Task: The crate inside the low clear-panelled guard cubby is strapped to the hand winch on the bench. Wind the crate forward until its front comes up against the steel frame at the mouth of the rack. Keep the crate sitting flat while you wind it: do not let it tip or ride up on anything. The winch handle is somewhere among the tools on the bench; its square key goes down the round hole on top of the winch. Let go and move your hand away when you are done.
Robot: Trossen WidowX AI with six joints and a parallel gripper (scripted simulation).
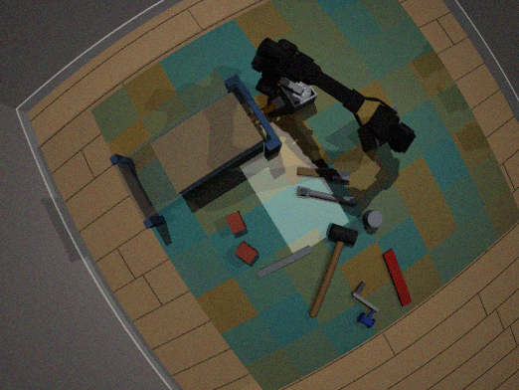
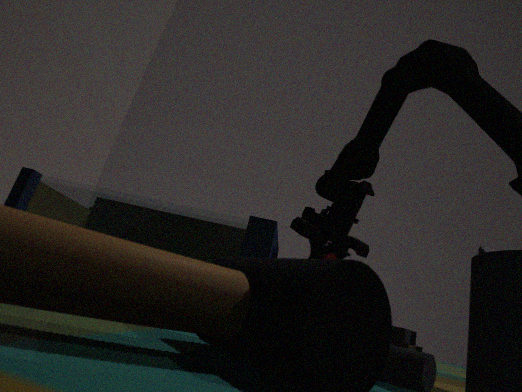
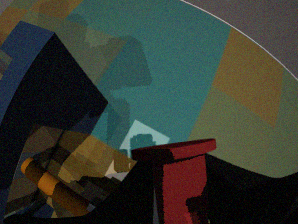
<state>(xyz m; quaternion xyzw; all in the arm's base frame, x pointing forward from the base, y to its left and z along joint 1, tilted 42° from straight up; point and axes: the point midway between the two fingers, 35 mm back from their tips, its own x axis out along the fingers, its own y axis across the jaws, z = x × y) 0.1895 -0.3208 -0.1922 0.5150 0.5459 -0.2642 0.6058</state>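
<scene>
The crate (image 1: pixel 204 144) (image 2: pixel 165 230) has a tan top and dark side. It looks flat inside the clear-panelled cubby. Its front is close behind the blue frame (image 1: pixel 255 112) (image 2: pixel 262 237) at the mouth; I cannot tell whether they touch. The grey winch (image 1: pixel 302 99) is just outside the frame, with light metal parts on top. My gripper (image 1: pixel 268 89) (image 2: pixel 330 254) (image 3: pixel 168 156) is shut on the red knob (image 3: pixel 172 150) of the winch handle, beside the winch on the frame side. The handle's square key and the winch hole are hidden.
An orange bar (image 1: pixel 270 107) (image 3: pixel 46 184) lies between frame and winch. A wrench (image 1: pixel 323 195), mallet (image 1: pixel 326 279), grey cylinder (image 1: pixel 373 219), red bar (image 1: pixel 397 278), blue-knobbed crank (image 1: pixel 365 301), grey strip (image 1: pixel 284 262) and two red blocks (image 1: pixel 236 222) (image 1: pixel 247 253) lie on the bench.
</scene>
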